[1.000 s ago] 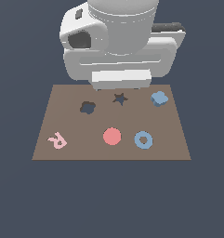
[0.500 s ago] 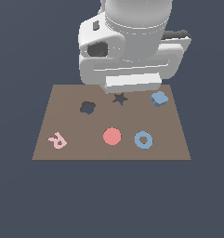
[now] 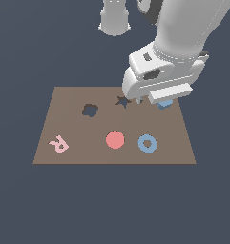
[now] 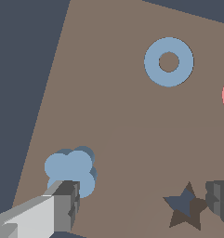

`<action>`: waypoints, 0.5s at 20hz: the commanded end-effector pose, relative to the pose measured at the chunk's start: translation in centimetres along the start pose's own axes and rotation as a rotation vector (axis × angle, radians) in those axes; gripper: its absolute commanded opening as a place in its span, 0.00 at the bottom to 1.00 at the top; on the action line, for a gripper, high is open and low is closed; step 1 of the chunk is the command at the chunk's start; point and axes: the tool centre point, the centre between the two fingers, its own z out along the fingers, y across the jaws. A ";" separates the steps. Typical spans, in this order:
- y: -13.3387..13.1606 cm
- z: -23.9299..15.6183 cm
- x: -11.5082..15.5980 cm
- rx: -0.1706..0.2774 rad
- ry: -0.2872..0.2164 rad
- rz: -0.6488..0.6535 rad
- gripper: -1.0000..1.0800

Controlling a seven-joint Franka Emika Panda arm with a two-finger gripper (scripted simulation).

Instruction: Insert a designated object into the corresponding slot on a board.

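The light-blue lobed block [image 4: 70, 168] lies on the brown board [image 3: 73, 128] at its far corner on the exterior view's right. In the exterior view only its edge [image 3: 165, 103] shows below my hand. The dark flower-shaped slot [image 3: 90, 110] is at the far side toward the exterior view's left, empty, and out of the wrist view. My gripper [image 4: 141, 204] is open and empty, low over the board. One finger [image 4: 55, 211] overlaps the block's edge. The other finger [image 4: 220, 197] is past the star cutout [image 4: 185, 205]. The block is not between the fingers.
The star cutout [image 3: 122, 101] sits between the slot and the block. A red disc [image 3: 115, 139], a blue ring [image 3: 147, 143] and a pink R-shaped piece [image 3: 58, 144] lie along the board's near side. The ring [image 4: 168, 61] also shows in the wrist view.
My arm has swung toward the exterior view's right and come down over the block's corner of the board. The hand now hides most of the block. No piece has moved.
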 end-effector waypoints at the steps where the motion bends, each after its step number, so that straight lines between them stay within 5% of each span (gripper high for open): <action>1: -2.3 1.7 -0.4 -0.001 0.002 -0.050 0.96; 10: -6.4 4.9 -1.4 -0.005 0.004 -0.139 0.96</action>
